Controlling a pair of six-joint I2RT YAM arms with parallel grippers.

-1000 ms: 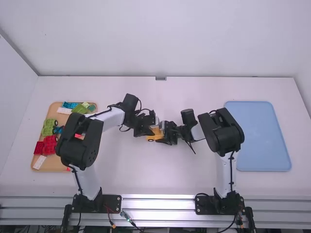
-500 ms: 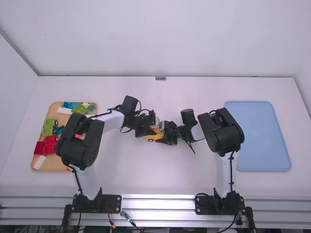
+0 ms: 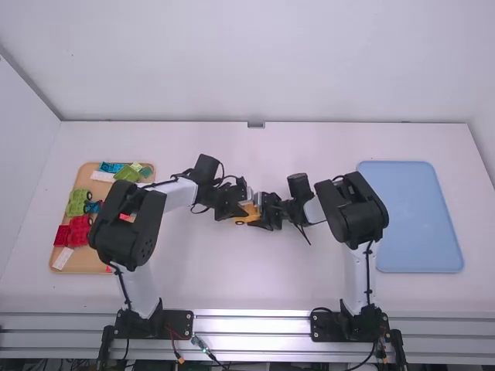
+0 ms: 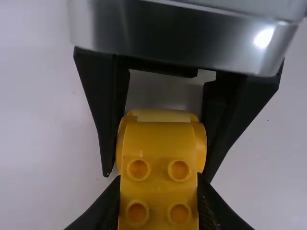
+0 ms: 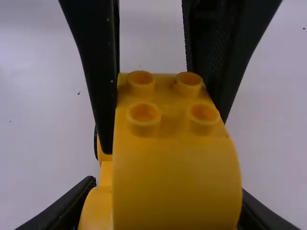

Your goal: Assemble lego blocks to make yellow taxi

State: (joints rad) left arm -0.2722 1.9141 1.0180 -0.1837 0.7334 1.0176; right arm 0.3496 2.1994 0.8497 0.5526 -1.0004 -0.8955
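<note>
Near the table's middle in the high view, my left gripper (image 3: 233, 209) and my right gripper (image 3: 268, 212) face each other, both on a yellow block assembly (image 3: 246, 215) with a dark wheel. In the left wrist view, my left gripper (image 4: 159, 194) is shut on a studded yellow block (image 4: 159, 158), and the other gripper's fingers flank its rounded end. The right wrist view has my right gripper (image 5: 162, 201) shut on the rounded part of the yellow block (image 5: 175, 167); a yellow piece with a dark wheel edge lies below it, partly hidden.
At the left of the table, a wooden tray (image 3: 93, 260) holds red blocks (image 3: 76, 231), green blocks (image 3: 78, 202), a blue block (image 3: 110, 167) and other pieces, partly under the left arm. A blue tray (image 3: 418, 216) lies at the right, beside the right arm.
The left arm's wrist has shifted slightly toward the camera, its gripper staying at the yellow assembly. The right arm has kept still.
</note>
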